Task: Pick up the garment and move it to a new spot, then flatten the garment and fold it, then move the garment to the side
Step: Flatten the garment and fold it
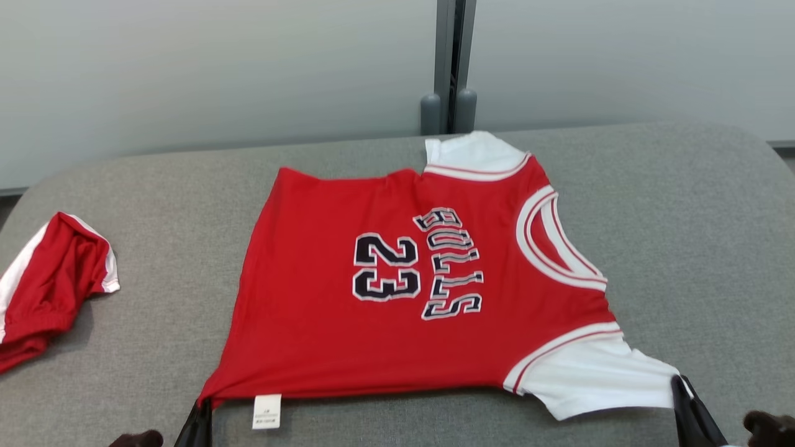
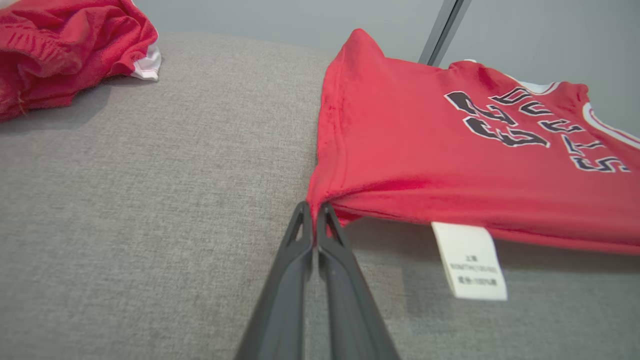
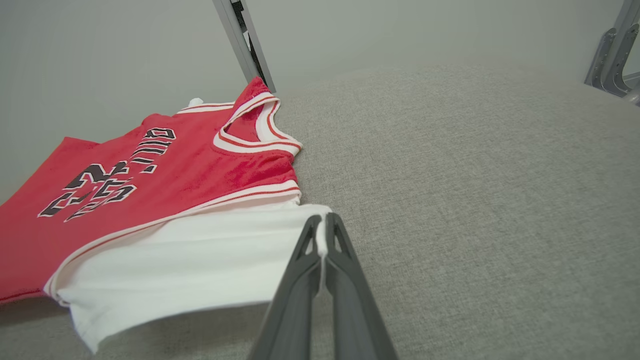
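Garment (image 1: 372, 335) lies spread almost flat on the grey worktop (image 1: 683, 217), well right of the red shorts (image 1: 49, 292). The left gripper (image 2: 314, 207) is clenched on its hem corner and the right gripper (image 3: 325, 220) on its white sleeve. Folding and moving it aside look still to do.

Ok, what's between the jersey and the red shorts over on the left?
Bare grey cushion, nothing on it, between the jersey and the shorts; the head view shows that stretch, the left wrist view too.

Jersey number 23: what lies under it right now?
Grey fabric surface, shadowed below the lifted near edge, where a white label hangs. Left claw and right claw pinch the jersey's near corners. Anything beneath the middle is covered.
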Robot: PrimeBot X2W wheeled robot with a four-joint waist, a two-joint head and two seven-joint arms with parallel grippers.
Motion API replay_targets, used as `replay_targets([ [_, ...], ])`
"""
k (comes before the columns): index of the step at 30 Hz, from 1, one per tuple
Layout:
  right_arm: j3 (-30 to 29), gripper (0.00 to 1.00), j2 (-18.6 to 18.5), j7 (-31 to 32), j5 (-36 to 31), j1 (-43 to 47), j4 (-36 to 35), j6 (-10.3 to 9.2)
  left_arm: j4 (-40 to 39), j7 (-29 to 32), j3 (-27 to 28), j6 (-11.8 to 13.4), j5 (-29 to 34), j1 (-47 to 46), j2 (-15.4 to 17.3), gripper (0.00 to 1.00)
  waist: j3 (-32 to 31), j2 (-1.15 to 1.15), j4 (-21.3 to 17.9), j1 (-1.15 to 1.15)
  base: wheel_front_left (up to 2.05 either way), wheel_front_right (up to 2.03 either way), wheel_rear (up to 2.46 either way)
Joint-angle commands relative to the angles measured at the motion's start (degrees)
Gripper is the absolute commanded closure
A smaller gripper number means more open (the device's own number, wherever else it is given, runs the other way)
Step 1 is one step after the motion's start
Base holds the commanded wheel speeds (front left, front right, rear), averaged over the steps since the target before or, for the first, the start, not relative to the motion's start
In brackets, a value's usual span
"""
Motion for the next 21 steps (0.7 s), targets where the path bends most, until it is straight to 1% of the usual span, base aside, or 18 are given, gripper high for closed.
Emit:
replay_targets([
  [1, -0.86, 1.0, -0.63, -0.3, 0.57, 2.0, -0.82, -0.14, -0.67, -0.11, 0.83, 0.79, -1.24, 1.65, 0.6, 1.0, -2.03, 0.0, 0.18, 0.0, 0.0, 0.0, 0.0],
  [5, -2.04, 1.0, -0.39, -0.3, 1.49, 4.03, -1.86, -0.15, -1.57, -0.11, 1.41, 1.31, -2.52, 3.86, 0.63, 1.0, -2.8, 0.0, 0.2, 0.0, 0.0, 0.0, 0.0],
  [9, -4.11, 1.0, -0.24, -0.3, 2.36, 6.24, -3.75, -0.16, -3.05, -0.11, 0.35, 2.07, -3.35, 7.15, 0.67, 1.0, -3.11, 0.0, 0.37, 0.0, 0.0, 0.0, 0.0],
  [12, -5.17, 1.0, -0.15, -0.31, 2.11, 6.22, -5.65, -0.16, -3.95, -0.12, -0.23, 2.58, -3.96, 7.61, 0.71, 1.0, -2.47, 0.0, 0.6, 0.0, 0.0, 0.0, 0.0],
  [15, -5.13, 1.0, -0.1, -0.31, 1.46, 4.47, -7.23, -0.16, -5.59, -0.11, -0.81, 2.27, -3.04, 5.97, 0.66, 1.0, -1.28, 0.0, 0.87, 0.0, 0.0, 0.0, 0.0],
  [17, -4.11, 1.0, 0.0, -0.3, 0.89, 2.81, -7.66, -0.15, -6.72, -0.11, -1.28, 1.91, -2.2, 4.13, 0.63, 1.0, -0.23, 0.0, 1.08, 0.0, 0.0, 0.0, 0.0],
  [21, -2.75, 1.0, 0.09, -0.29, 0.06, -1.52, -6.51, -0.14, -7.52, -0.11, -2.38, 1.29, -0.35, -0.22, 0.51, 1.0, 1.73, 0.0, 1.66, 0.0, 0.0, 0.0, 0.0],
])
